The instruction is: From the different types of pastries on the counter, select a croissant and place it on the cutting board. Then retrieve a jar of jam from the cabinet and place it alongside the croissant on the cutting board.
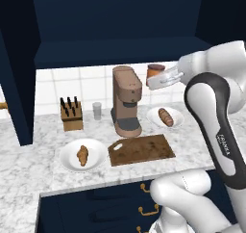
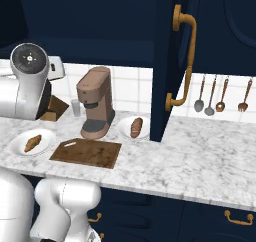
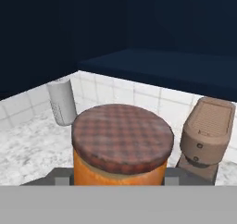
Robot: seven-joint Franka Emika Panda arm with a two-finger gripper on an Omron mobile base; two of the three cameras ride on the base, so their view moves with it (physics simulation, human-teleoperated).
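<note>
The jar of jam (image 3: 121, 146) is orange with a checked reddish-brown lid, and it sits between the two fingers of the gripper (image 3: 119, 177), which are closed tight on its sides. From the left base view the jar (image 1: 155, 71) is up in the air, in front of the white wall tiles and just below the dark navy cabinet (image 1: 120, 30), a little to the right of the top of the brown coffee machine (image 1: 127, 101). The cutting board (image 1: 140, 149) lies flat on the white marble counter (image 1: 29, 164), right in front of the coffee machine, with nothing on it. The croissant (image 1: 82, 155) is on a round white plate (image 1: 67, 162) just left of the board. The darker bread roll (image 1: 166, 117) is on another white plate (image 1: 178, 115) behind the board, to the right of the coffee machine. A small grey cup (image 1: 97, 110) stands by the wall left of the machine, and a knife block (image 1: 71, 114) stands next to the cup. On the right base view an open cabinet door (image 2: 175, 61) with a gold handle hangs down, and spoons and a fork (image 2: 220, 95) hang on the wall past it.
</note>
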